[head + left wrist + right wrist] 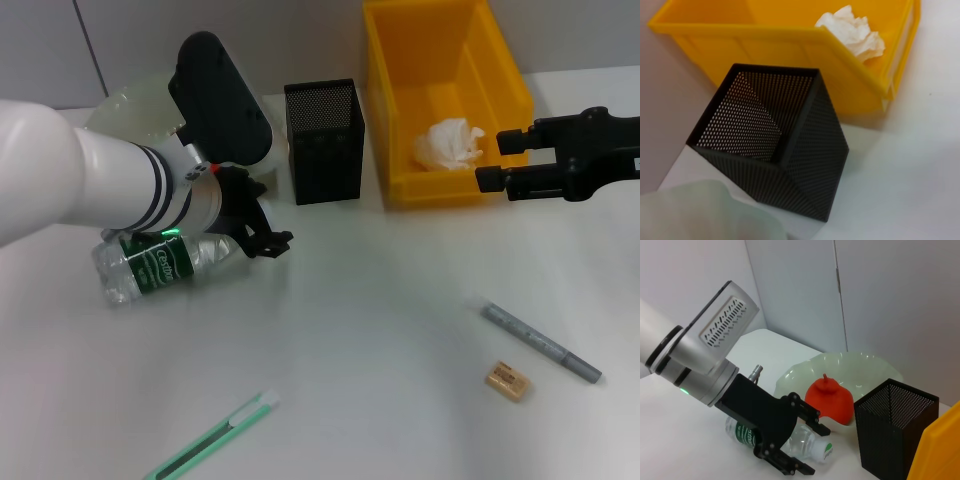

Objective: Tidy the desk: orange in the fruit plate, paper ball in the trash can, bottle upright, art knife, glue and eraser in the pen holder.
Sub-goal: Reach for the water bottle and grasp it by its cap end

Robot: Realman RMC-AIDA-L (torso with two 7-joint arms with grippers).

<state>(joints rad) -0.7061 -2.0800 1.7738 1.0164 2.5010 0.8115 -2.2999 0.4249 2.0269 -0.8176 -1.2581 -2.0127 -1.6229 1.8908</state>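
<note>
A clear bottle with a green label [150, 265] lies on its side at the left. My left gripper [272, 245] is open at the bottle's cap end, and the right wrist view shows its fingers [810, 421] straddling the bottle [743, 433]. An orange-red fruit [827, 400] sits in the pale green plate [875, 367]. The paper ball [450, 145] lies in the yellow bin [400, 190]. The black mesh pen holder [323, 140] stands empty. A grey pen-shaped stick [540, 343], a tan eraser [508, 382] and a green-white knife [210, 435] lie on the table. My right gripper [500, 160] is open and empty beside the bin.
The plate [130, 105] is mostly hidden behind my left arm in the head view. The pen holder [775, 150] stands close between the plate and the bin [790, 45]. The white table runs out to the front edge.
</note>
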